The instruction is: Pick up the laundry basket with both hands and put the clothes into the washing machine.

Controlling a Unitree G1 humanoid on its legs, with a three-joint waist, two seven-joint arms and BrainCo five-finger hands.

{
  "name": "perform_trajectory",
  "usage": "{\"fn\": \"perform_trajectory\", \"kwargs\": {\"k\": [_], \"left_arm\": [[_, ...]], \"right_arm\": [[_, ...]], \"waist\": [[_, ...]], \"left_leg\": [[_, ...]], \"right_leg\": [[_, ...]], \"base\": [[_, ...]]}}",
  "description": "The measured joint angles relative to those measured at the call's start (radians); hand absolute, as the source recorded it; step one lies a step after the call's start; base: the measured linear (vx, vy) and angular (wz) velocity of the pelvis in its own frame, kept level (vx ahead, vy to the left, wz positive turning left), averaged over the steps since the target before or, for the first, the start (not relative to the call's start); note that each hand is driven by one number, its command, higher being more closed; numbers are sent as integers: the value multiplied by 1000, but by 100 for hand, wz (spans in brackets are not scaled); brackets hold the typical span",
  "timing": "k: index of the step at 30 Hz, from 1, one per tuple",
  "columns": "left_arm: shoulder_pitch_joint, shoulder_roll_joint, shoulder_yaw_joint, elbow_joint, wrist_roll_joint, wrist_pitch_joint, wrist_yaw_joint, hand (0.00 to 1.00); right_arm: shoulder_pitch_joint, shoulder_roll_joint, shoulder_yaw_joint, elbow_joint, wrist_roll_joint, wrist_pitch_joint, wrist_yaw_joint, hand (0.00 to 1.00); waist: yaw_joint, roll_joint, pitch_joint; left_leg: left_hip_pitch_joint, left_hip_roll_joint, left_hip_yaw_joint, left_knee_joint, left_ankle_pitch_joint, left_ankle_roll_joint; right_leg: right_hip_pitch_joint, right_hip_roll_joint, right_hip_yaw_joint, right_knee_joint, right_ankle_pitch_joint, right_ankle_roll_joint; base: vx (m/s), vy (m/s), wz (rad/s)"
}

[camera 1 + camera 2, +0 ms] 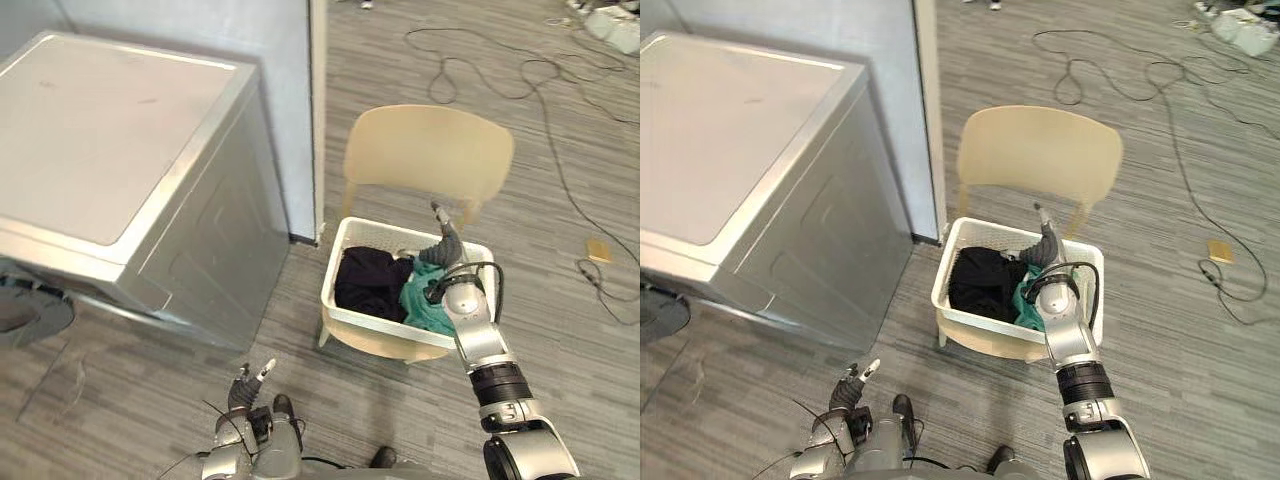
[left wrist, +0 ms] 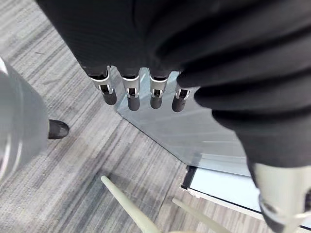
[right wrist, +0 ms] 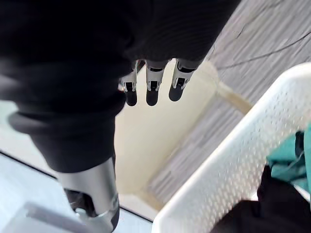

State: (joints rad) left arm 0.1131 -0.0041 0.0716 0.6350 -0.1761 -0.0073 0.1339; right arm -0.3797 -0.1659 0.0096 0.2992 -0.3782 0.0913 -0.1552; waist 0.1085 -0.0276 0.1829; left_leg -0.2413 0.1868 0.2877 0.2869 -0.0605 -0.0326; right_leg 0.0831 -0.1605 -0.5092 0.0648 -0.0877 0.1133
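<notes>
A white perforated laundry basket [image 1: 345, 318] sits on the seat of a cream chair [image 1: 425, 150]. Inside it lie black clothes [image 1: 368, 280] and a teal cloth [image 1: 425, 305]. My right hand [image 1: 443, 242] hovers over the basket's far right part, fingers [image 3: 151, 92] straight and open, pointing toward the chair back; the basket's rim [image 3: 233, 145] shows just below it. My left hand [image 1: 246, 388] hangs low near the floor, left of the chair, with straight open fingers [image 2: 131, 92] and nothing in it. The silver washing machine [image 1: 110, 150] stands to the left.
A round dark door [image 1: 30, 305] sticks out at the machine's front, at the left edge. A pale partition [image 1: 290, 100] stands between machine and chair. Cables [image 1: 480, 70] and a small tan object [image 1: 598, 250] lie on the grey floor to the right.
</notes>
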Motion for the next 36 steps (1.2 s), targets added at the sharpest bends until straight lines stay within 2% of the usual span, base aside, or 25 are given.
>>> {"fn": "perform_trajectory", "kwargs": {"k": [3, 8, 13, 15, 18, 21, 25, 26, 29, 33, 35, 36], "left_arm": [[-1, -1, -5, -57, -1, -3, -6, 0], [-26, 2, -2, -90, -10, -3, -22, 0], [-58, 2, 3, -98, -16, -6, -19, 0], [-69, -1, 6, -128, -67, -14, -19, 0], [-89, -1, 10, -133, -131, -25, -17, 0], [-132, -6, 8, -141, -195, -45, 2, 0], [-174, -16, -18, -202, -261, -66, 5, 0], [-190, -17, -42, -226, -291, -74, 5, 0], [-230, -34, -84, -261, -327, -81, 3, 0], [-254, -50, -126, -305, -363, -93, 1, 0], [-258, -51, -149, -314, -364, -95, -1, 0], [-261, -52, -154, -314, -364, -96, -1, 0]], "right_arm": [[-75, -23, -4, 98, -39, 3, 7, 0], [-155, -48, -31, 174, -57, 31, 16, 0], [-267, -97, -45, 293, -57, 50, 27, 0], [-334, -130, -44, 334, -56, 58, 31, 0], [-389, -158, -44, 393, -55, 72, 43, 0], [-516, -177, -42, 556, -51, 77, 53, 0], [-698, -223, -38, 762, -31, 76, 54, 0], [-764, -253, -30, 836, -13, 74, 54, 0], [-842, -306, -4, 942, 23, 72, 52, 0], [-912, -328, 70, 1000, 59, 63, 54, 0], [-932, -333, 115, 1016, 66, 55, 56, 0], [-932, -338, 147, 1021, 66, 48, 55, 0]], "waist": [[19, 4, 45], [18, 11, 148], [18, 16, 210], [21, 19, 237], [23, 27, 246], [36, 34, 252], [49, 57, 287], [61, 71, 295], [81, 92, 307], [103, 113, 317], [107, 118, 320], [120, 118, 320]], "left_leg": [[-28, -19, -17, -17, 24, 10], [-70, -37, -26, -102, 95, 12], [-99, -37, -24, -148, 141, 15], [-118, -33, -16, -150, 146, 17], [-139, -31, -17, -150, 148, 18], [-159, -32, -14, -190, 187, 19], [-173, -31, -18, -239, 226, 17], [-192, -31, -28, -254, 235, 11], [-221, -33, -46, -279, 260, 14], [-257, -35, -56, -289, 282, 16], [-275, -36, -64, -297, 292, 6], [-276, -36, -67, -320, 306, -5]], "right_leg": [[-24, -11, -18, 6, 1, 2], [-99, -17, -30, 24, 3, -1], [-159, -14, -21, 36, 11, -13], [-186, -13, -11, 38, 14, -16], [-209, -11, -8, 38, 20, -16], [-251, -6, 2, 32, 43, -23], [-281, 8, 2, 16, 62, -31], [-302, 13, -1, 15, 67, -31], [-329, 19, -16, 9, 80, -35], [-362, 23, -19, 0, 87, -37], [-379, 24, -25, -1, 88, -37], [-391, 26, -25, -2, 90, -39]], "base": [[9, 29, 24], [-54, 12, 8], [-63, 25, -4], [-66, 44, -13], [-58, 50, -4], [-61, 41, -10], [-95, 40, -2], [-75, 41, 0], [-65, 53, 10], [-54, 58, 4], [-26, 32, 4], [0, 0, 0]]}}
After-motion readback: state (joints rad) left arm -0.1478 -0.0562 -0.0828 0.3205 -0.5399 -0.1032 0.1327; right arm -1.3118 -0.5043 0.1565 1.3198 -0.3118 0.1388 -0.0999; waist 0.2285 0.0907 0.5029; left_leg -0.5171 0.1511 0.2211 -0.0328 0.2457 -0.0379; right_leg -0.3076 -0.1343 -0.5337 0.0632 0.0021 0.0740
